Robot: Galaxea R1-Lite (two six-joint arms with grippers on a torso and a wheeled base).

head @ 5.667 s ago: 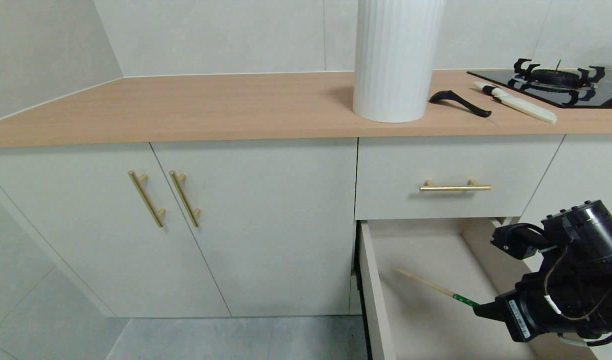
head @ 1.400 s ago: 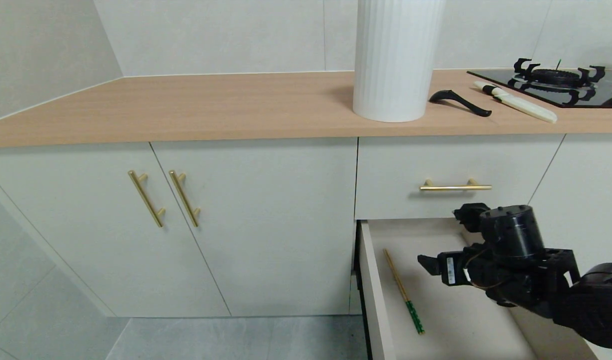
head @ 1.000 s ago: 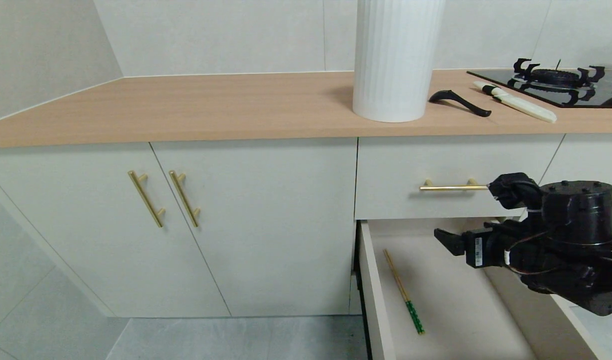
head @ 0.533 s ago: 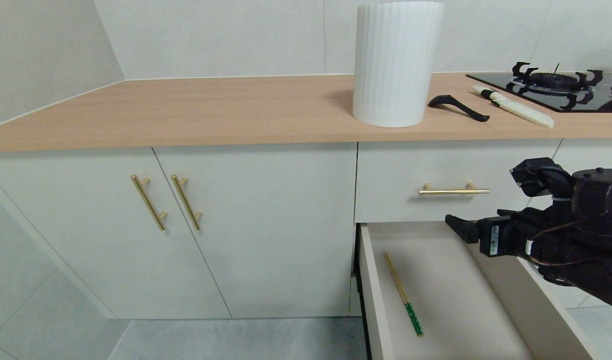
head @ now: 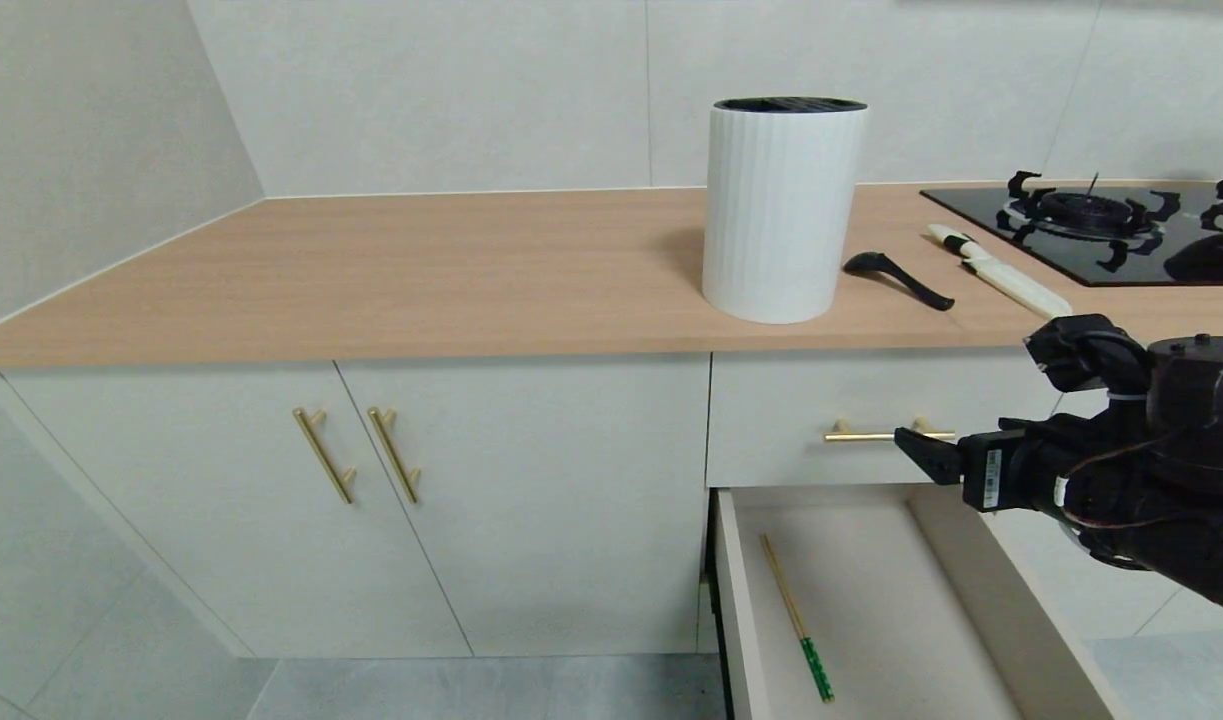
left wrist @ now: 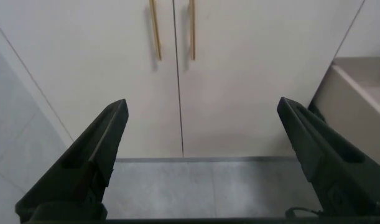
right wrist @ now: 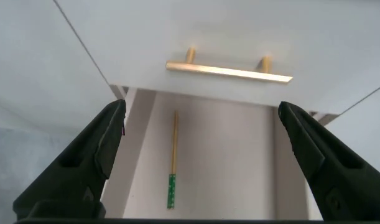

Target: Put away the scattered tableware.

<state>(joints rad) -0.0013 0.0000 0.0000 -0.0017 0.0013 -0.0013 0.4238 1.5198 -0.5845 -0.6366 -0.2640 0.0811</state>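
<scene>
My right end effector (head: 964, 390) sits at the right edge of the head view. The forearm is held roughly level and pointing toward frame left, in front of the closed upper drawer's gold handle (head: 876, 435) and above the open drawer (head: 733, 600). Its fingers are spread wide and grip nothing. My left end effector (left wrist: 201, 106) is also spread apart and empty, facing the cabinet doors (left wrist: 239, 74) low near the floor. A green-tipped chopstick (head: 796, 630) lies along the drawer's left side at lower centre. On the worktop (head: 421, 270), right of the white ribbed holder (head: 783, 210), lie a black-handled utensil (head: 896, 278) and a white knife (head: 996, 283).
</scene>
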